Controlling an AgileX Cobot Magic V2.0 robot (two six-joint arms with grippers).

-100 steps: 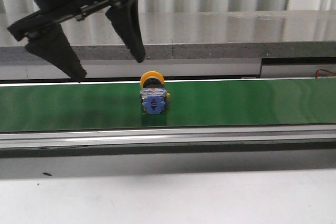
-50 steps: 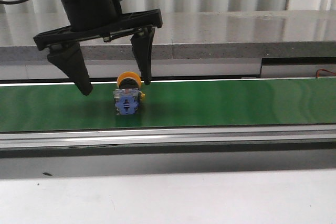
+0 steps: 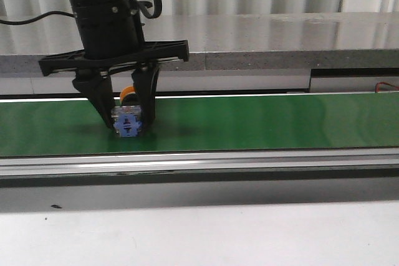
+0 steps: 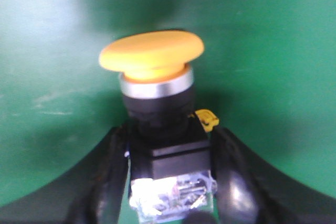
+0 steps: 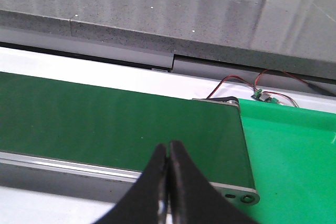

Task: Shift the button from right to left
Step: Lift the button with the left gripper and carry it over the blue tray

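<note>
1. Since the earlier frame, left gripper [image 3: 126, 124] had descended and its fingers [image 4: 113, 182] had narrowed from a wide spread to pinching the button [image 3: 128, 118].
2. Button sat between both fingers on the green belt [image 3: 262, 123], yellow cap [image 4: 151, 52] beyond the fingertips.
3. Right gripper [image 5: 168, 182] hung over the belt's end, fingers pressed together, holding nothing.

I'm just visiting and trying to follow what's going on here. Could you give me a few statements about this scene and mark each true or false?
1. The left gripper has its jaws closed on the button. True.
2. The button's cap is red. False: it is yellow.
3. The button sits on a green belt. True.
4. The right gripper holds a second button. False: its jaws are shut on nothing.
5. The left gripper grips the cap. False: the jaws flank the base below the cap.
</note>
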